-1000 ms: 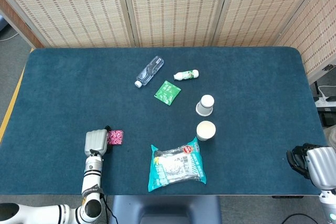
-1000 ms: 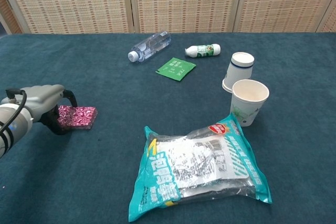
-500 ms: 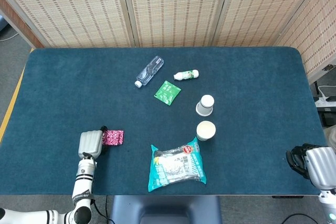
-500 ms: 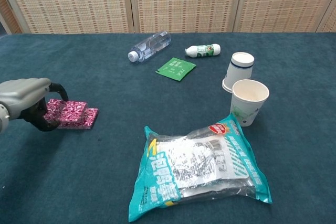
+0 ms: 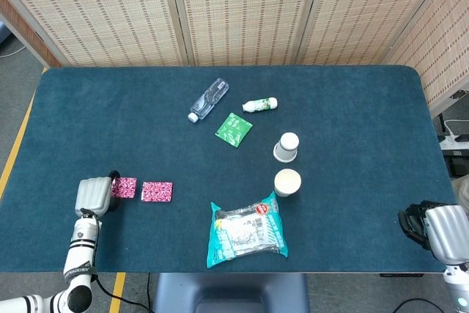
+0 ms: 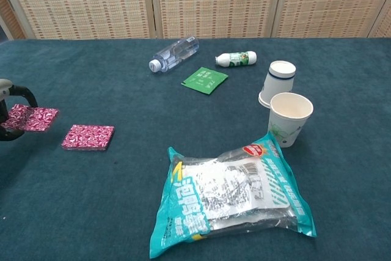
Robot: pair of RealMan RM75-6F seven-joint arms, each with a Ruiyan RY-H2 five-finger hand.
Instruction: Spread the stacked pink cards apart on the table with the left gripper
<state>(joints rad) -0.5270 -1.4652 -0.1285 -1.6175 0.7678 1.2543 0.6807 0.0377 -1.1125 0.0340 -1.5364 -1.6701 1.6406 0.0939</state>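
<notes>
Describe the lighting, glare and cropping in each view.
Head view: even, soft light, faint shadows, the right hand sits at the frame edge. Chest view: glare patches on the teal plastic snack bag; the left hand is cut off by the left border.

A test room: blue-clothed table point(image 5: 352, 130) before woven screens point(image 5: 242, 12).

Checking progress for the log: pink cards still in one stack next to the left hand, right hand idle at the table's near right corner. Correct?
Not quite: the pink cards are apart. In the head view one card lies alone on the table, the other sits off to its left at the left hand. The right hand is at the near right corner.
</notes>
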